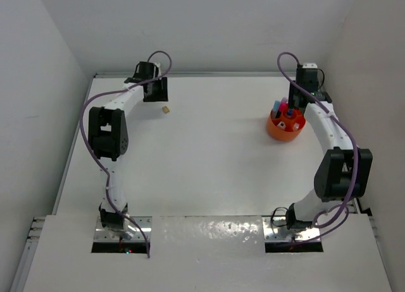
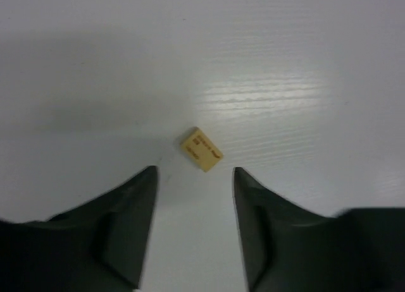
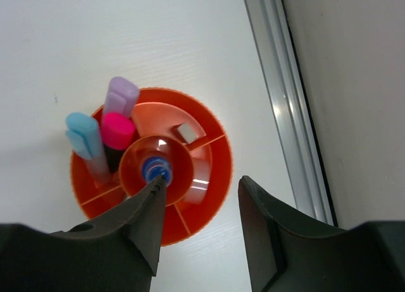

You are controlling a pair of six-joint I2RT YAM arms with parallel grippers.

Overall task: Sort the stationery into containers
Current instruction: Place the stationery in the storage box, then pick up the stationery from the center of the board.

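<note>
Table (image 1: 209, 165): the tub (image 1: 286, 124) stands at far right, close to the right edge. The block (image 1: 166, 109) lies at far left, well apart from the tub. The left gripper (image 2: 193, 172) is over the table, with the block just ahead of its fingertips and not touching them. The right gripper (image 3: 199, 181) is above the tub. In the tub, the bottle (image 3: 155, 169) stands in the centre well. The marker (image 3: 117, 131) and a highlighter (image 3: 85, 137) stand side by side in the outer ring beside it.

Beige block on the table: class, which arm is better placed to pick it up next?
Left: the left fingers frame the beige block just ahead; the right fingers hang over the orange tub.
</note>
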